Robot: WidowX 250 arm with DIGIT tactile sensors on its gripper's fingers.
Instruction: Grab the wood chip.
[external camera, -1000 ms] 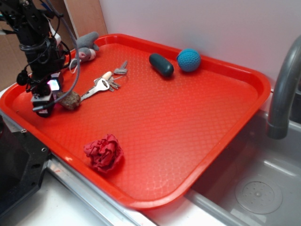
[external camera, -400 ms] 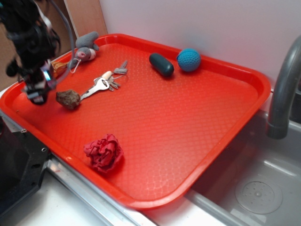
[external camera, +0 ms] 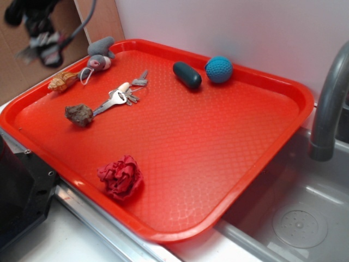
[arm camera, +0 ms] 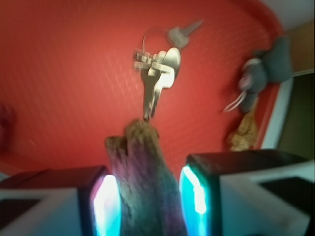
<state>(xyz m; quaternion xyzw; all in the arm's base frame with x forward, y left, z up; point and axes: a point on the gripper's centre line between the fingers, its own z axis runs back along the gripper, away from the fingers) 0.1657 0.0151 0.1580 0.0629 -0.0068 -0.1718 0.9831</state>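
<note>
In the wrist view the wood chip (arm camera: 142, 182), a grey-brown weathered sliver with a jagged top end, stands between my two lit pads (arm camera: 106, 204), high above the red tray (arm camera: 64, 73). My gripper (arm camera: 148, 196) is shut on it. From the exterior view the gripper (external camera: 43, 41) is a blurred shape in the air beyond the tray's far left corner. The chip cannot be made out there.
On the tray (external camera: 229, 158) lie a bunch of keys (external camera: 117, 98), a rough brown lump (external camera: 79, 114), a tan seashell (external camera: 61, 82), a grey plush mouse (external camera: 99, 53), a dark capsule (external camera: 187, 75), a blue ball (external camera: 219, 69) and a red crumpled cloth (external camera: 120, 177). A grey faucet (external camera: 327, 109) stands over the sink at the right.
My gripper has risen from the tray beside the brown lump and moved up and back to the far left. The seashell it hid now shows.
</note>
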